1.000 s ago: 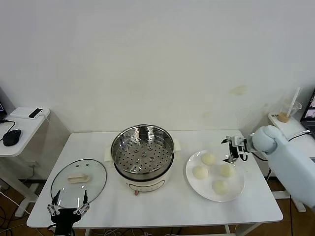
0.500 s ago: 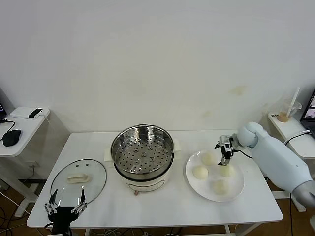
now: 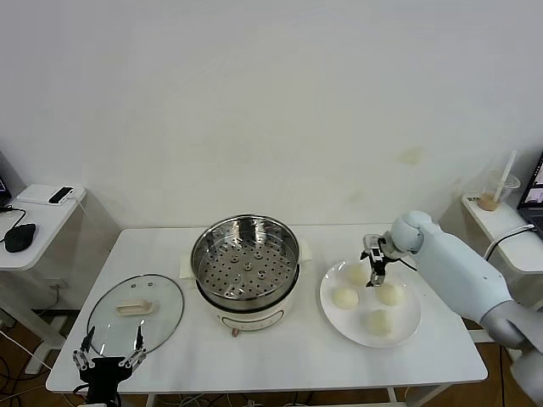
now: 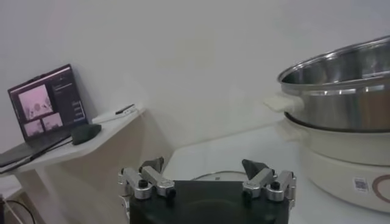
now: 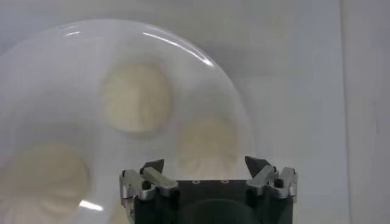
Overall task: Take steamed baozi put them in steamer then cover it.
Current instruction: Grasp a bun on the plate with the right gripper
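The right gripper [image 3: 373, 273], fingers spread wide and empty, hangs over the plate [image 3: 409, 332] with four steamed baozi [image 3: 345, 298] directly beneath; pickup appears under way. Next it must drop, close on one bun, then carry it leftward to the empty steamer [image 3: 245, 254]. The left gripper [image 3: 108, 362], fingers also spread, idles just beside the cover [image 3: 136, 309] on the surface [image 3: 280, 356].

Cream-white baozi [image 3: 345, 298] on white plate [image 3: 407, 326]; shiny silver steamer [image 3: 245, 254], perforated, on white table [image 3: 288, 356].
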You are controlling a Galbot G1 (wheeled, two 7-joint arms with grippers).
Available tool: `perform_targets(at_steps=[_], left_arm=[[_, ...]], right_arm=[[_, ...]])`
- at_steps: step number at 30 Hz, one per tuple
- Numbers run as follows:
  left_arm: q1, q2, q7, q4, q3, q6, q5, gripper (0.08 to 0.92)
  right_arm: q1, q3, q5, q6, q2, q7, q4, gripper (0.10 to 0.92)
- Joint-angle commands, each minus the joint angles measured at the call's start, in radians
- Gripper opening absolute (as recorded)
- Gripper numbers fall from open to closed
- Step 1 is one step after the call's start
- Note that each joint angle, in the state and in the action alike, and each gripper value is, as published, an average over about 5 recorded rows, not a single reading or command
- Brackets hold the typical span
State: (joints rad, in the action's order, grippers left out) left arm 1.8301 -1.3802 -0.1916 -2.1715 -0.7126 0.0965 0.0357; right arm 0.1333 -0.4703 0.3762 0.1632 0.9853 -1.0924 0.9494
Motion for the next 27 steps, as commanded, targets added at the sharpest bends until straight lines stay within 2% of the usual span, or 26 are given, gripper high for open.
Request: perform_targets(at_steps=[1,27], left_arm=[[0.002,0.0,-0.002,-0.001,-0.002,-0.001,0.001,0.823],[0.008,0.0,-0.004,-0.006,-0.004,-0.002,0.001,0.823]], right_arm=[[-0.008,-0.013,0.006,0.003,0.021,0.001,-0.019,0.801],[0.002,-0.017,0.054,-0.012,0.028,0.009,-0.041,0.614]])
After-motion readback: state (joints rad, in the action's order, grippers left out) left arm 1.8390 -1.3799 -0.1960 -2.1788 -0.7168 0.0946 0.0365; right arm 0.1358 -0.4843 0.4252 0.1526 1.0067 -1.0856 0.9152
